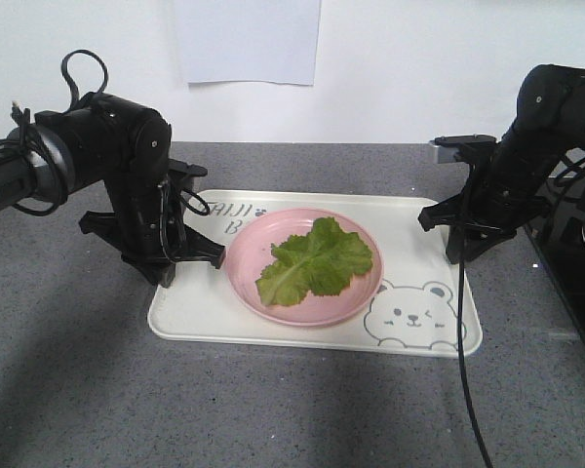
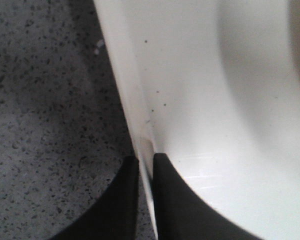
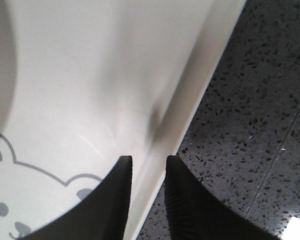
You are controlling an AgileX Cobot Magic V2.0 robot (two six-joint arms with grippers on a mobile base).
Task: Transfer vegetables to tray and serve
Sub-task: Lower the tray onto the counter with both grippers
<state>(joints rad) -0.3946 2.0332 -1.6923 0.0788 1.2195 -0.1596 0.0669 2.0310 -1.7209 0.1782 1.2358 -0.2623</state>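
The green lettuce leaf (image 1: 317, 258) lies on a round pink plate (image 1: 273, 300) in the middle of the cream tray (image 1: 205, 317), which rests flat on the counter. My left gripper (image 1: 166, 278) is at the tray's left edge. In the left wrist view (image 2: 146, 159) its jaws are pinched shut on the tray's thin rim (image 2: 135, 110). My right gripper (image 1: 460, 255) is at the tray's right edge. In the right wrist view (image 3: 149, 159) its jaws straddle the rim (image 3: 190, 100) with a wider gap, one finger inside and one outside.
The grey speckled counter (image 1: 78, 390) surrounds the tray. A black cable (image 1: 465, 370) hangs from the right arm across the tray's front right corner. Dark equipment (image 1: 575, 263) stands at the right edge. A white wall with a paper sheet (image 1: 246, 39) is behind.
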